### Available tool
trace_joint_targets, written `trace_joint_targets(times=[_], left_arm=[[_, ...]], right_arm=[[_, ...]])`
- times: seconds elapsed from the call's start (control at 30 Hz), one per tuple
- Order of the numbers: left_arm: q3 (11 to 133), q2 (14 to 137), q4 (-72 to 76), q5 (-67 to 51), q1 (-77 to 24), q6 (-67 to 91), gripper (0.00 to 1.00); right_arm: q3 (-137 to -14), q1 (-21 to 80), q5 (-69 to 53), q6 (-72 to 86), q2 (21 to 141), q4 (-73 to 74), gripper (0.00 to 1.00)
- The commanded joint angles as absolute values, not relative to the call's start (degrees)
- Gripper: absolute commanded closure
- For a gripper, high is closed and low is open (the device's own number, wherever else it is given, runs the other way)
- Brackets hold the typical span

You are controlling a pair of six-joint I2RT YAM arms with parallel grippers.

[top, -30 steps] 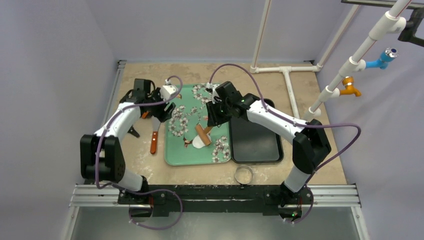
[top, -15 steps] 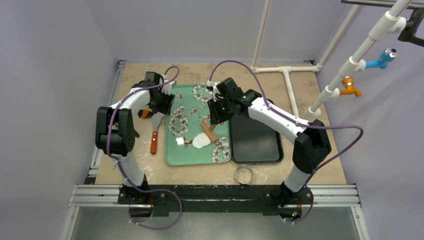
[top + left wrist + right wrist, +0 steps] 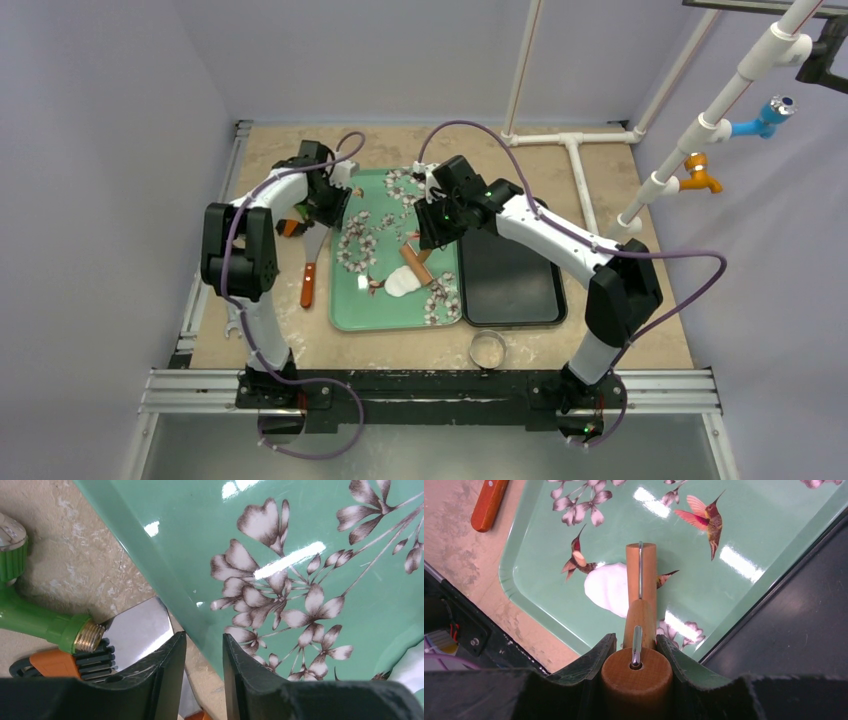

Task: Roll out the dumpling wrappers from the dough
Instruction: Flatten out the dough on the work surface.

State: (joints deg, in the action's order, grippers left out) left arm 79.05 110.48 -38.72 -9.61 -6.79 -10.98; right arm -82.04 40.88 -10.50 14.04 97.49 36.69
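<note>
1. A mint-green rectangular tray printed with flowers and hummingbirds (image 3: 346,300) was laid in the middle of the beige table (image 3: 560,345). A plain black tray (image 3: 510,285) was set touching its right side.
2. The dough (image 3: 402,282), a small flattened white lump, was seen on the green tray's near half, right of its centre.
3. A light-brown wooden rolling pin with a metal axle (image 3: 640,575) was clamped by its round handle between the jaws of the right gripper (image 3: 636,645). It was pointed toward the near edge, its roller laid over the dough's right edge.
4. The left gripper (image 3: 202,642) was held low at the green tray's far-left rim. Its jaws were parted by a narrow gap, and nothing was seen pinched between them.
5. A knife with a steel blade and reddish wooden handle (image 3: 308,285) was laid on the table just left of the green tray.
6. A green plastic tap with a brass thread (image 3: 45,622) was seen beside the blade in the left wrist view.
7. A round metal ring cutter (image 3: 487,349) was left on the table near the trays' near edge.
</note>
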Motion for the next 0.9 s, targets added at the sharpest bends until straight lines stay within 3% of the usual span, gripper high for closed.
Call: trace_joint_targets(times=[0.0,0.53,0.87], left_arm=[[82.62,111.83,-39.61,-10.74,-8.42,-9.78,0.68],[102.56,123.47,-51.06,-11.98,-6.45,-9.63,0.66],[101.75,123.11,-52.13,-12.71,-7.08,-10.74,0.71]], right_arm=[[-85.47,41.79,-10.87,14.22,94.03,37.96,1.00],[-80.59,42.80,-12.04,16.44,90.86,33.06,1.00],[-82.27,42.09,-21.44,16.64,96.44,30.89,1.00]])
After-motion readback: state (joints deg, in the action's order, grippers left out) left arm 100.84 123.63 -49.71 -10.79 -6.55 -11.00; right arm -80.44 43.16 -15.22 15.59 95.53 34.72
